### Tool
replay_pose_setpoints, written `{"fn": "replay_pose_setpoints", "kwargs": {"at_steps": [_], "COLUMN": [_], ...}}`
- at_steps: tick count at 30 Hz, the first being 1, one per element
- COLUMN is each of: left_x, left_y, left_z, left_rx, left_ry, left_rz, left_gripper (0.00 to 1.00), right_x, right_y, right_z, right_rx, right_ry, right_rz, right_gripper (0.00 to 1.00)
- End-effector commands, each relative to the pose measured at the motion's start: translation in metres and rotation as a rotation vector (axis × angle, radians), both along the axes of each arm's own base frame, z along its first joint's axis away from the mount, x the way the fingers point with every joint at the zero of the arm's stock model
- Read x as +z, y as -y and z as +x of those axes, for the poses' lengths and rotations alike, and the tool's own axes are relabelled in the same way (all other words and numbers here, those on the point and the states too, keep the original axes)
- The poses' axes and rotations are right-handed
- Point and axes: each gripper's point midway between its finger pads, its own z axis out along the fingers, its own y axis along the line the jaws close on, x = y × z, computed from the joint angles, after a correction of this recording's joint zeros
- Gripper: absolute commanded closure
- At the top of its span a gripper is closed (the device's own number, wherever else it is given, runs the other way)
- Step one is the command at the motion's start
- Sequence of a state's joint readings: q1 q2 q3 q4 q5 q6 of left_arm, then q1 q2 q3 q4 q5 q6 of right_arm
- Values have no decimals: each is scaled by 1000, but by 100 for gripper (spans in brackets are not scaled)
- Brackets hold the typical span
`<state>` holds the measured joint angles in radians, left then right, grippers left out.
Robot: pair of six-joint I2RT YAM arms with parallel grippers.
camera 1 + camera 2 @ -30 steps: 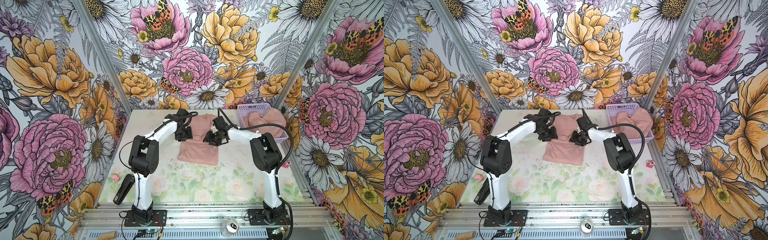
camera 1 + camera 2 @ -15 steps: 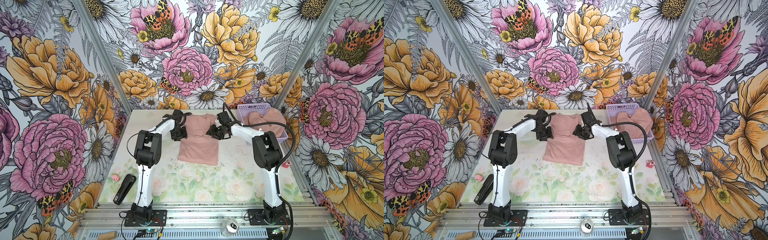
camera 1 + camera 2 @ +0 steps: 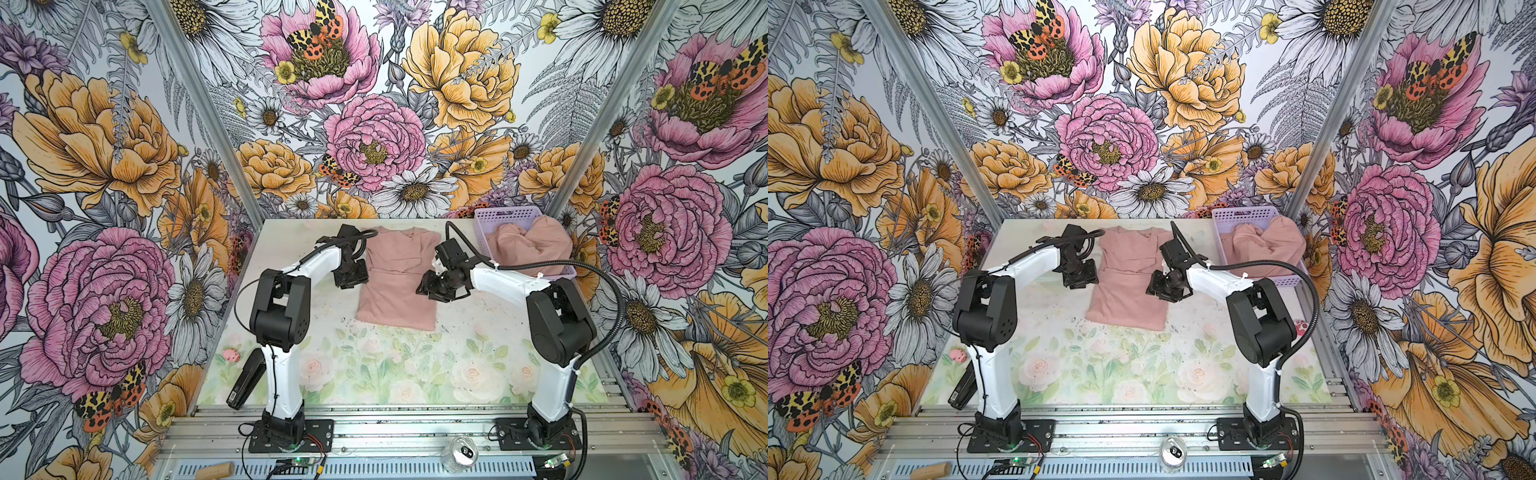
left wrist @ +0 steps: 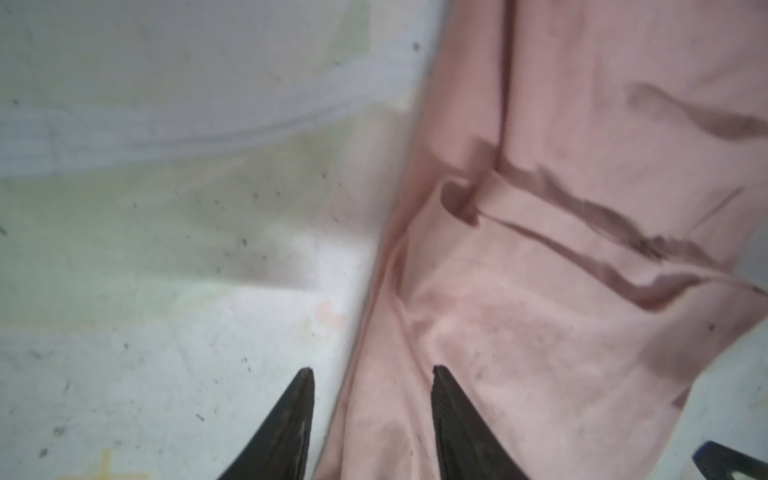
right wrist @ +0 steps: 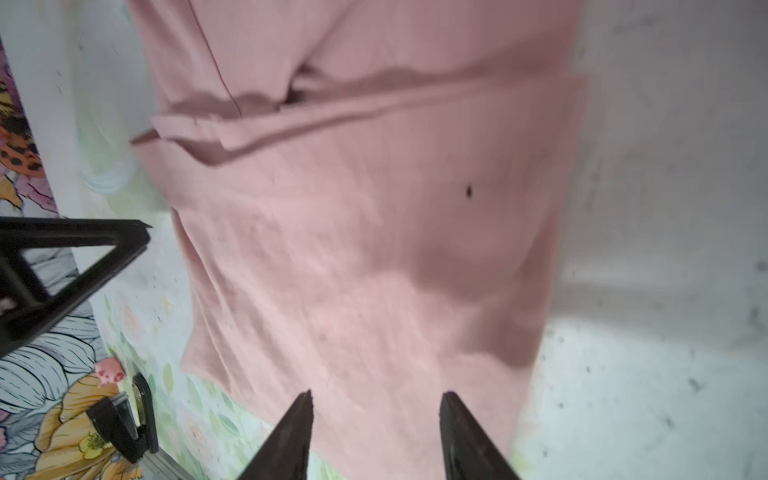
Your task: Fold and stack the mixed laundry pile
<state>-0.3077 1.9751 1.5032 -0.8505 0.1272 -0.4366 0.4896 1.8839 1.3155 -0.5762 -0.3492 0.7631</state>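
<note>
We count two pink garments: one T-shirt [image 3: 397, 278] flat at the table's [image 3: 478, 357] far middle, one bundle [image 3: 528, 245] in the lavender basket [image 3: 505, 214]. The left gripper [image 4: 372, 419] and right gripper [image 5: 376, 432] flank the shirt, fingers apart, apparently gripping nothing. Since a second ago, both have drawn outward.

Both top views: high above the near table [image 3: 478, 316] edge, tilted down toward the back wall, far enough to take in both arms. Wrist views: close over the shirt [image 4: 561, 291], looking past the fingertips [image 5: 297, 432]. Shared by all four: shirt [image 3: 395, 282] and surrounding table.
</note>
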Motion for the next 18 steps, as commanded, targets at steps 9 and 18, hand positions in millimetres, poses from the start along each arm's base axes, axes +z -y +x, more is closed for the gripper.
{"fn": "replay_pose_setpoints", "kwargs": {"at_steps": [9,18], "left_x": [-9,-20], "left_y": [-5,-4], "left_z": [-69,-84], "left_rx": [-112,-137], "left_ry": [-20,-24], "left_rz": [40,50], "left_gripper": [58,59], "right_x": [-28,-28], "right_y": [13,22], "right_z": [-68,-78], "right_rx": [19,15], "right_ry": [-97,-94], "right_rz": [-130,-146], "right_gripper": [50,50]}}
